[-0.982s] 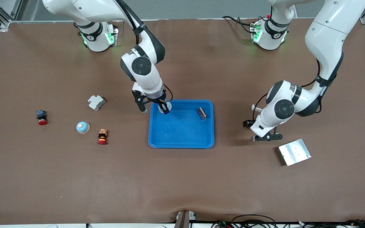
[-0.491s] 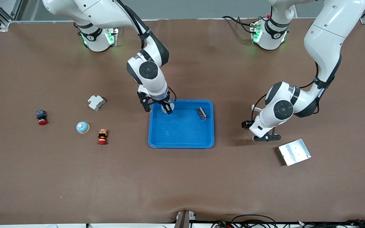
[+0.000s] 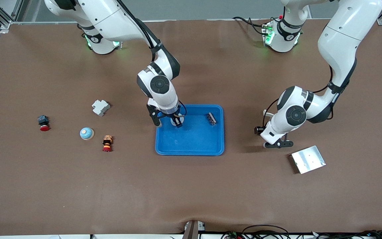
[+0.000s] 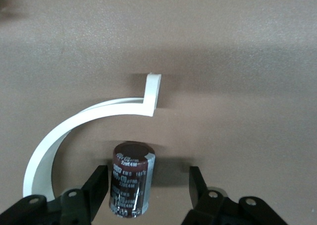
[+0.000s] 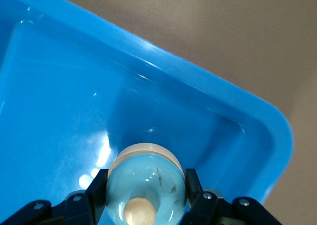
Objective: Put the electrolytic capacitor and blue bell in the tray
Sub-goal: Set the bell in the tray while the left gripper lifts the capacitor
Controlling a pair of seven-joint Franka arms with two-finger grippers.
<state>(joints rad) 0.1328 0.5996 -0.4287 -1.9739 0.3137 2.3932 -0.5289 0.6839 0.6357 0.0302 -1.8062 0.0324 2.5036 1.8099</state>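
Metal plate: a silver plate [image 3: 307, 159] is lying nearest the front camera, toward the left arm's end of the table [image 3: 191, 192].
Left arm: it is bending sharply at the elbow and pointing its wrist down just beside that plate.
Left tool [image 3: 279, 144]: it is sitting low at the table with its fingers [image 4: 96, 185] apart around the electrolytic capacitor [image 4: 131, 178], one finger close against the can and a gap showing at the other.
Capacitor: it is lying on its side on the table, outside the tray, near a curved white strip [image 4: 89, 118].
Tray [image 3: 194, 137]: the blue tray is holding a small dark part [image 3: 211, 118] at mid-table.
Right arm: it is stretching out from its base, wrist aimed down over the tray's corner.
Right tool [image 5: 145, 180]: it is clamping the blue bell [image 5: 146, 185] just above the tray floor.
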